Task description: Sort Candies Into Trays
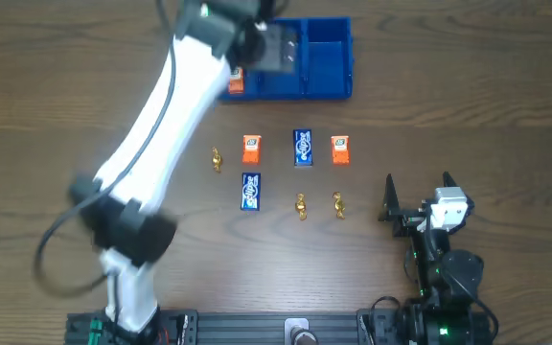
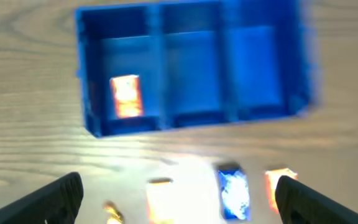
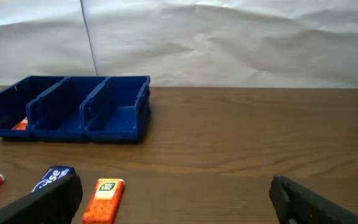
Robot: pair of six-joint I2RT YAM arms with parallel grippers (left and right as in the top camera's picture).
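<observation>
A blue three-compartment tray (image 1: 326, 59) stands at the far middle of the table, with one orange candy (image 2: 126, 96) in its left compartment. My left gripper (image 1: 264, 46) hangs open above the tray's near edge, nothing between its fingers (image 2: 61, 196). On the table lie two orange candies (image 1: 251, 149) (image 1: 340, 149), two blue candies (image 1: 302, 147) (image 1: 250, 191) and three small gold candies (image 1: 217, 159) (image 1: 301, 206) (image 1: 338, 203). My right gripper (image 1: 418, 190) stands open and empty well above the table, right of the candies. The tray (image 3: 67, 109) lies far ahead of it.
The wooden table (image 1: 468, 105) is bare to the right of the tray and at the far left. A white wall (image 3: 229, 37) rises behind the table's far edge. The left arm's white link (image 1: 151, 134) slants across the left half of the table.
</observation>
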